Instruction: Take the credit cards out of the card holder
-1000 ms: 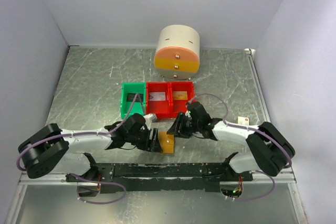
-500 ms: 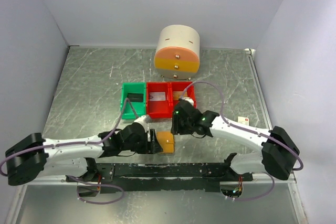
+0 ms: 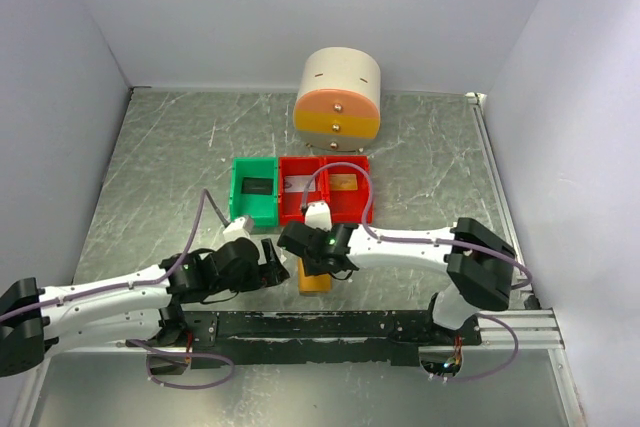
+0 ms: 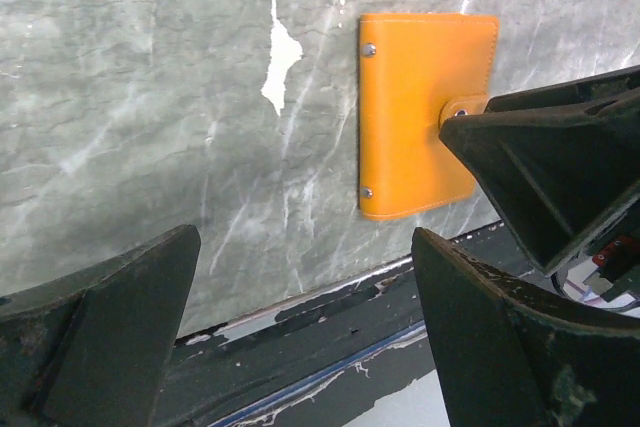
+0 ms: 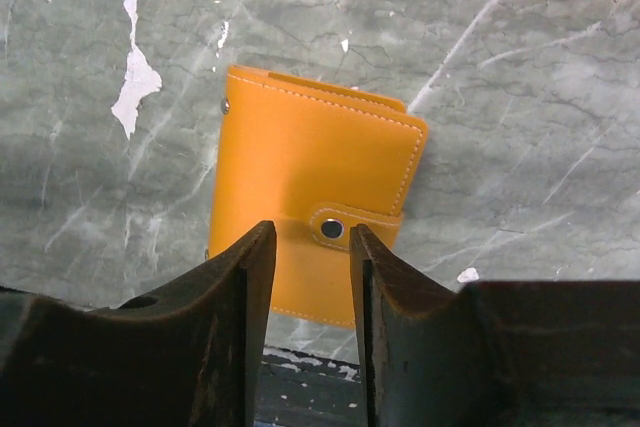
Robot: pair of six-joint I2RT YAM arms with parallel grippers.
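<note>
The orange card holder point(image 3: 315, 282) lies folded shut on the table near its front edge, with its snap strap point(image 5: 340, 227) fastened. My right gripper point(image 5: 310, 239) hovers right above the strap; its jaws stand a narrow gap apart with nothing between them. From the left, my left gripper point(image 4: 305, 247) faces the card holder point(image 4: 425, 112) wide open, short of it and not touching. A grey card point(image 3: 293, 184) and a gold card point(image 3: 345, 182) lie in the red bin point(image 3: 350, 215). In the top view the right gripper point(image 3: 322, 257) covers the holder's far end.
A green bin point(image 3: 240, 209) with a dark item in it stands against the red bin's left side. A round cream and orange drawer unit point(image 3: 338, 97) stands behind them. The black rail point(image 3: 320, 325) runs along the front edge, just in front of the holder. White walls close in three sides.
My left gripper has let go of the holder, opened wide and drawn back to the left. The right arm has swung left and now sits over the holder, jaws a little narrower.
</note>
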